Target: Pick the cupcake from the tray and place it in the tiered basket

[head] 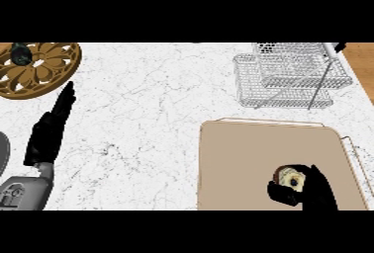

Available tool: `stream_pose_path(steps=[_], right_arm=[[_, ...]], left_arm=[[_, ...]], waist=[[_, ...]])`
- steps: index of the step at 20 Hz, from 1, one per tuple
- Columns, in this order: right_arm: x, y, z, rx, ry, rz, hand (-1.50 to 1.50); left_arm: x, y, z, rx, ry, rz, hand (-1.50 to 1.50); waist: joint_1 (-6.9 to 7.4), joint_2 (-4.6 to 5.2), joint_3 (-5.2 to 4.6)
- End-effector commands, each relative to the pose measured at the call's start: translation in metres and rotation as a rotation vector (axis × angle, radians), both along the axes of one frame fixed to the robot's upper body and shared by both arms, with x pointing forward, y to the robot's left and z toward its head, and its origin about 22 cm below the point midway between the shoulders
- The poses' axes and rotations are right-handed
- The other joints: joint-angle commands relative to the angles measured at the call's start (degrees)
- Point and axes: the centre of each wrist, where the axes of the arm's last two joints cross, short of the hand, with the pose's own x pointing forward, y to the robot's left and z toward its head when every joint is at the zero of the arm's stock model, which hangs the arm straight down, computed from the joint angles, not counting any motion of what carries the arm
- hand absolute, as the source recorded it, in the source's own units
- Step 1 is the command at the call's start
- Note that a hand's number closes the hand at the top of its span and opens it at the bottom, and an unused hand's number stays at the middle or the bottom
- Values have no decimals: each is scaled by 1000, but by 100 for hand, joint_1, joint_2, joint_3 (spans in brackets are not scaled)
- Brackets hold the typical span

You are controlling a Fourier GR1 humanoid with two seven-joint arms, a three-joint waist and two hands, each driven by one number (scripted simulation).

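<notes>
The cupcake (290, 179), pale with a dark centre, sits on the beige tray (248, 163) near its lower right part. My right hand (314, 190) is at the cupcake, fingers and thumb curled round its sides, partly hiding it. The white wire tiered basket (292, 76) stands at the back right of the marble counter, beyond the tray. My left hand (50, 128) rests open at the left side, fingers straight and pointing away, holding nothing.
A round brown openwork trivet (36, 69) lies at the back left with a small dark object (21, 53) on it. A grey rim (3, 153) shows at the left edge. Wooden surface (361, 64) borders the counter at the right.
</notes>
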Motion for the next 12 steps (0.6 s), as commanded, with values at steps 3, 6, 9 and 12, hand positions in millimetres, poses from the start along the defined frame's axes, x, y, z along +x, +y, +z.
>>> stream_pose_path(steps=[3,6,9,12], right_arm=[[15,20,10,24,139,-47,150],[24,25,16,100,66,-110,150],[7,16,23,93,3,-158,150],[24,64,37,13,-115,-12,150]], left_arm=[[-11,7,-4,7,3,-5,0],[-2,-6,7,-3,-8,4,0],[-3,2,2,8,-6,36,0],[-5,-2,7,-1,-6,-11,0]], waist=[[44,39,107],[47,44,110],[-26,28,109],[61,40,108]])
